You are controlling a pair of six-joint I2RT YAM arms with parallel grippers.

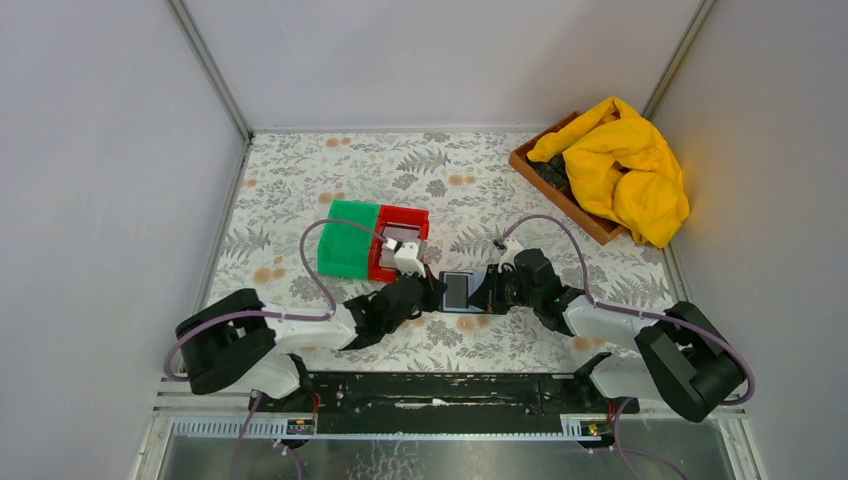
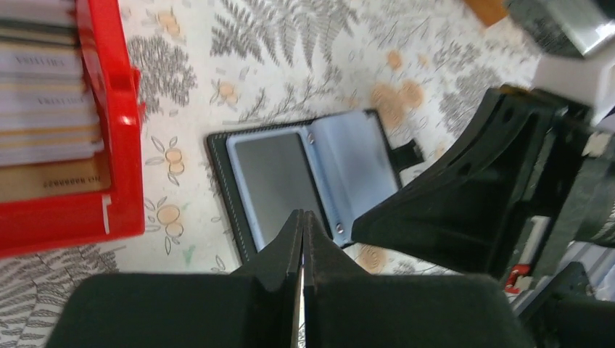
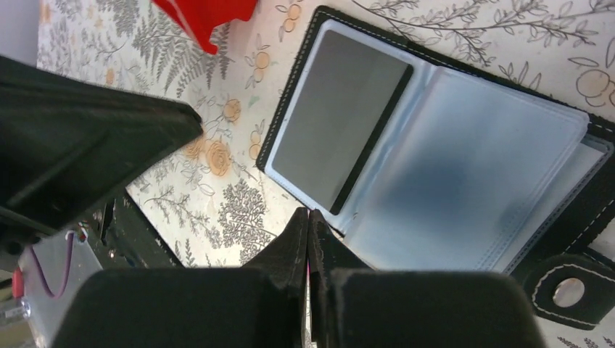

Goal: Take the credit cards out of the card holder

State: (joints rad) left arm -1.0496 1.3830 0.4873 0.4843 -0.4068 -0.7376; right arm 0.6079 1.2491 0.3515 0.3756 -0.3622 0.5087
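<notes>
Holder (image 1: pixel 457 291) is lying open flat on the surface (image 1: pixel 450 170), near the middle, right between the two hands. Left hand (image 1: pixel 436 292) comes in from the left and right hand (image 1: pixel 480 292) from the right, both tips right at the holder's edges.

Left hand is closed, fingers (image 2: pixel 290 246) pressed flat together, tip sitting at the holder's (image 2: pixel 304 181) edge. Can't see anything pinched in it. Right hand (image 3: pixel 308 232) is the same: shut tight, tip at the edge of the holder (image 3: pixel 435 167), and I can't tell if it's actually touching.

One sleeve has a dark card (image 3: pixel 341 116) in it, and the page beside it is glossy bluish-grey. The snap strap (image 3: pixel 569 290) sticks out past one corner.

Red bin (image 1: pixel 385 262) sits just far-left of the holder with a stack of cards (image 2: pixel 43 109) in it, pale ones with a brownish one. Green bin (image 1: pixel 345 240) is touching the red one on its left.

Far right corner has a wooden tray (image 1: pixel 560 195) with a yellow cloth (image 1: pixel 625 165) heaped over it, well apart from everything else
</notes>
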